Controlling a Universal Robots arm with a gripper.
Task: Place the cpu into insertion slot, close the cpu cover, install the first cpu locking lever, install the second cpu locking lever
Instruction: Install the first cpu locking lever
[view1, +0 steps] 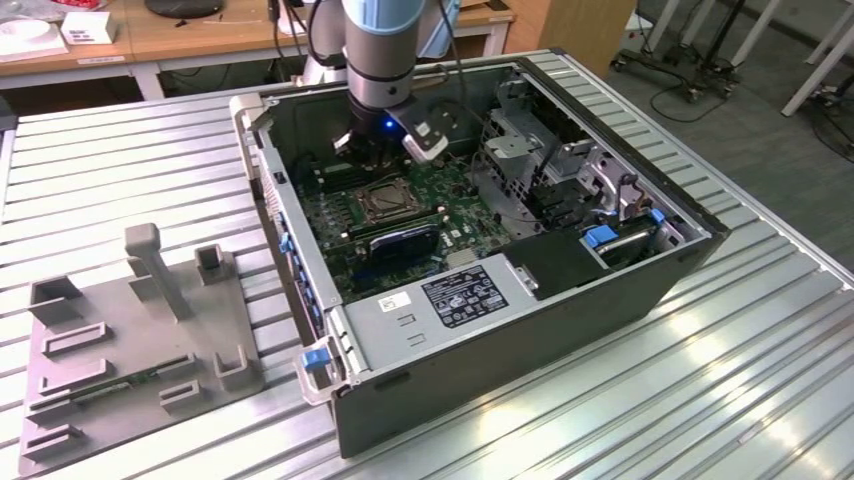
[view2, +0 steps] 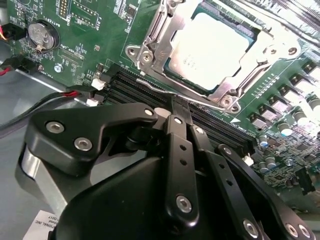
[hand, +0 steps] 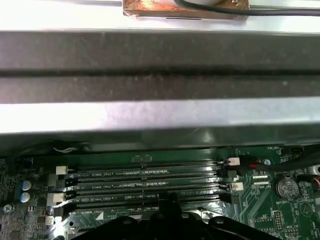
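The cpu (view2: 207, 47) lies seated, end effector (view2: 181, 107) pinched narrow, case (view1: 534, 330) on ribbed table (view1: 694, 400).

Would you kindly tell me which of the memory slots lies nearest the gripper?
The memory slot farthest from the case wall: the gripper overlaps it in the first wrist view, while the others lie beyond.

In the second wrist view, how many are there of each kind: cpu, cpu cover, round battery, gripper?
cpu: 1
cpu cover: 1
round battery: 1
gripper: 1
Total: 4
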